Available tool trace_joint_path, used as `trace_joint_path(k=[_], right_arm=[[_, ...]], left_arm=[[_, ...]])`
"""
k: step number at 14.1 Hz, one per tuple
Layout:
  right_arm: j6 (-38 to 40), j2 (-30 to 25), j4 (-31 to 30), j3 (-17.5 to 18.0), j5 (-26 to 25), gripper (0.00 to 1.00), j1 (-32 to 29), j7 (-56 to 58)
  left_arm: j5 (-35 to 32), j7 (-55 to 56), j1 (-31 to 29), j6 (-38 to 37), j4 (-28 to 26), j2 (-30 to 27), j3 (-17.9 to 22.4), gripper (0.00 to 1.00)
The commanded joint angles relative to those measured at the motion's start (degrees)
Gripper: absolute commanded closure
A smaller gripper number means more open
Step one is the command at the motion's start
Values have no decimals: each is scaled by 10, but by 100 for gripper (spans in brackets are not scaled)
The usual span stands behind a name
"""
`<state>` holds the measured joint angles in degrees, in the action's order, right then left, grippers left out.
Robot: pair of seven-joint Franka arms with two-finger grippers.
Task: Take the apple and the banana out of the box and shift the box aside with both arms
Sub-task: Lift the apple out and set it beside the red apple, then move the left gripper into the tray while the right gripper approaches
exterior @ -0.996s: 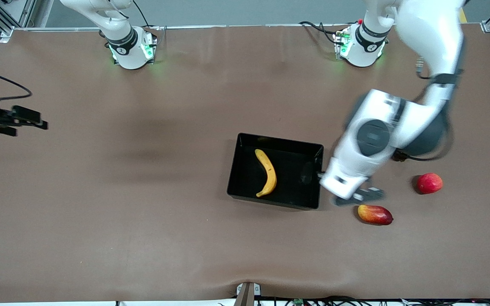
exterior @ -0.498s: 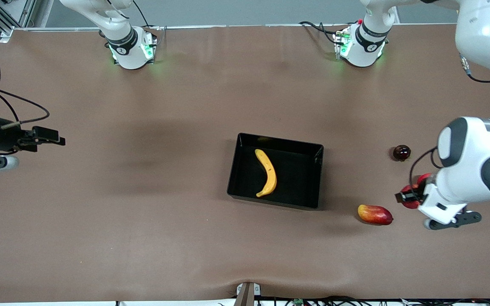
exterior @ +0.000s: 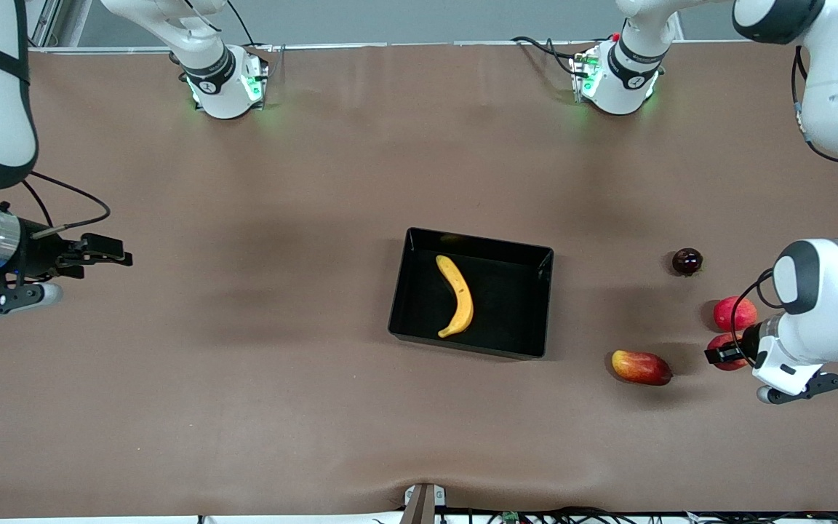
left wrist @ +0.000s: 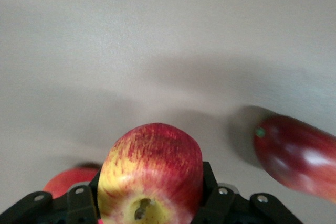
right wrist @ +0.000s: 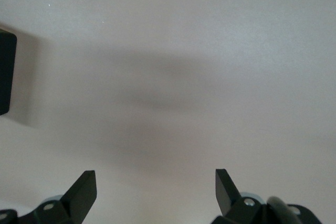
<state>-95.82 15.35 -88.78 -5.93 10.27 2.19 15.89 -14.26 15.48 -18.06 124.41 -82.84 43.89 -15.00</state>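
Two arms here, both out at the ends of the counter [exterior: 317,182]. Going across the front view: the right gripper [exterior: 110,252] hangs over bare counter at the right arm's end, jaws wide apart and empty, well away from everything. Looks like that arm is moving in toward the box.

Mid-counter sits the box [exterior: 408,287] with the banana [exterior: 456,295] lying in it, curved, untouched. Toward the left arm's end there's a mango [exterior: 641,367] on the counter, a small dark fruit [exterior: 687,260] farther from the camera, and a plain red fruit [exterior: 735,313] near it.

The left gripper [exterior: 726,354] is over the counter right beside that red fruit, clamped on the apple [exterior: 728,360]. So I'd say the apple step is nearly done: it's out of the box and only needs setting down. Next move calls for lowering it onto a free patch without bumping the red fruit or mango, letting go, then going for the banana.

Views differ a lot. From the front the apple is mostly hidden by the arm; the left wrist view shows it plainly [left wrist: 149,174], yellow patch and stem, pinched between the fingers [left wrist: 218,200]. The right wrist view shows a box corner [right wrist: 6,72] and the spread fingers [right wrist: 84,187].
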Motion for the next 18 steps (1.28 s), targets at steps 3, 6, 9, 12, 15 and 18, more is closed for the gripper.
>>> trace_joint_path(k=[3,6,9,12,15,18], right_arm=[[-34,47,37,-2,-59,0,-2,94],[-39,49,33,-1,-48,0,-2,93],[-35,51,30,-1,-16,0,1,83],[-24,50,18,-1,-10,0,26,-14],[19,50,18,-1,-9,0,46,-105],[47,50,23,-1,0,0,64,-167]], left_arm=[[-17,-6,-9,53,-54,7,-6,100],[-21,-28,-5,52,-48,8,-6,0],[-24,-41,-7,34,-45,-16,-8,0],[-23,-41,4,-37,-26,-70,-21,0],[-24,-41,35,-92,-18,-122,-28,0],[-16,-28,40,-149,-21,-172,-49,0]])
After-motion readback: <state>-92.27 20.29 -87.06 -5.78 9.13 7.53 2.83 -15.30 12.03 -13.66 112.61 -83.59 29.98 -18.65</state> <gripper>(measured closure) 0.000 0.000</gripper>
